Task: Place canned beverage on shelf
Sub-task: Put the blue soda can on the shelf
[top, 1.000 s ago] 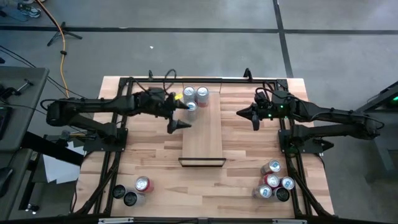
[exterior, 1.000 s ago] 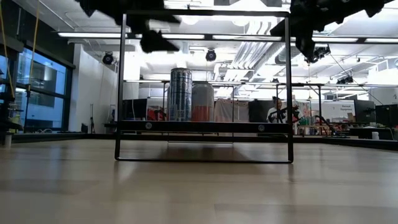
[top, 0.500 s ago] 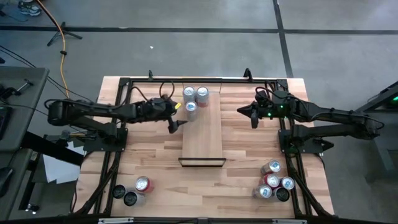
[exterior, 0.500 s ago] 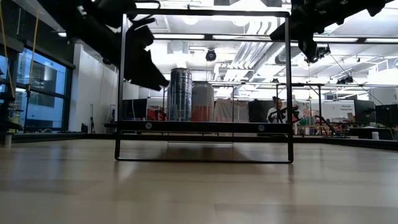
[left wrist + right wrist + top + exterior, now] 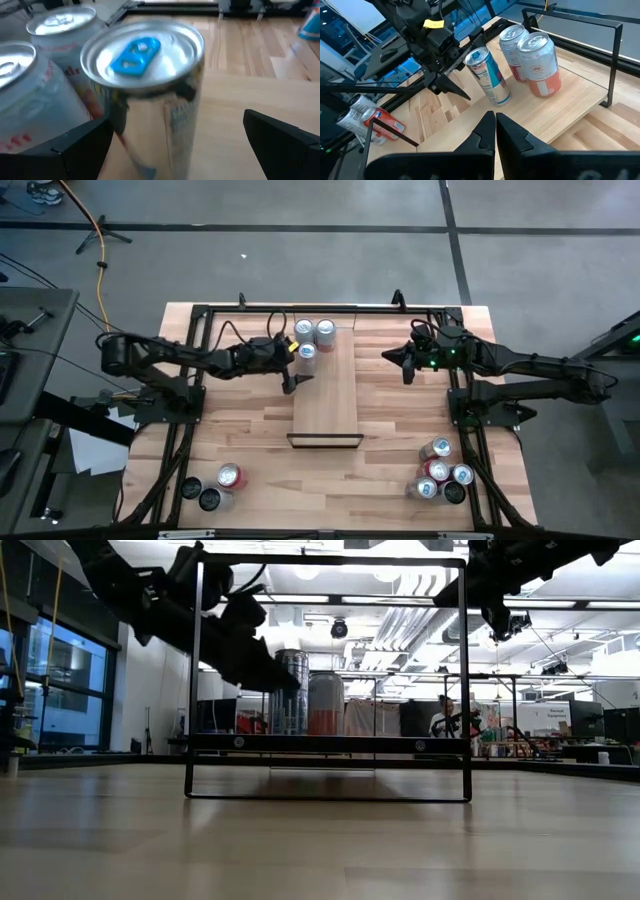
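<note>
The slim silver-blue can [image 5: 307, 351] stood upright on the shelf [image 5: 327, 405], upper centre, blue tab up. My left pincer [image 5: 293, 377] was spread beside it; the right pincer [image 5: 405, 366] was pressed together.

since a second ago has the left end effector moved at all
Yes. In the high view the left end effector has pulled in toward the blue-tabbed slim can on the shelf, and now stands open beside it.

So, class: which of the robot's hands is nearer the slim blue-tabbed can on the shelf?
Left. The left hand is open right beside the slim can, at the shelf edge. The right hand is shut, well off beyond the shelf's other side.
</note>
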